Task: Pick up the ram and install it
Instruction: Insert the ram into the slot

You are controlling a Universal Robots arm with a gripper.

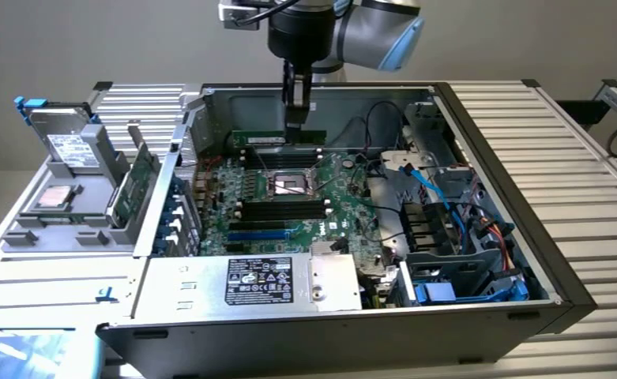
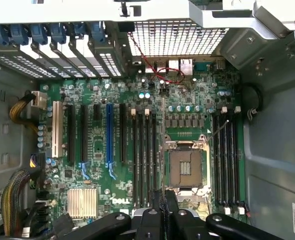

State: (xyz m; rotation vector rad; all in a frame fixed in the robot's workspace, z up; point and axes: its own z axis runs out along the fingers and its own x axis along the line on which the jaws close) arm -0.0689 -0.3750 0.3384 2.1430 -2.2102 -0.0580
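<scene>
Install step in hand, I judge; my jaws pinch the thin green ram stick [image 1: 271, 139] at twelve o'clock of the square metal processor socket [image 1: 287, 185], above the long black memory slots [image 1: 274, 161]; seating calls for dead-true alignment.

The gripper [image 1: 295, 123] hides part of the ram [image 1: 266, 140], and the exterior view's edge cuts off the arm [image 1: 345, 28].

A plain grey wall [image 1: 97, 39] was seen behind, evenly and softly lit. Everything was carried by a tabletop [image 1: 561, 158] built of ribbed, silvery aluminium profiles, laid side by side.
</scene>
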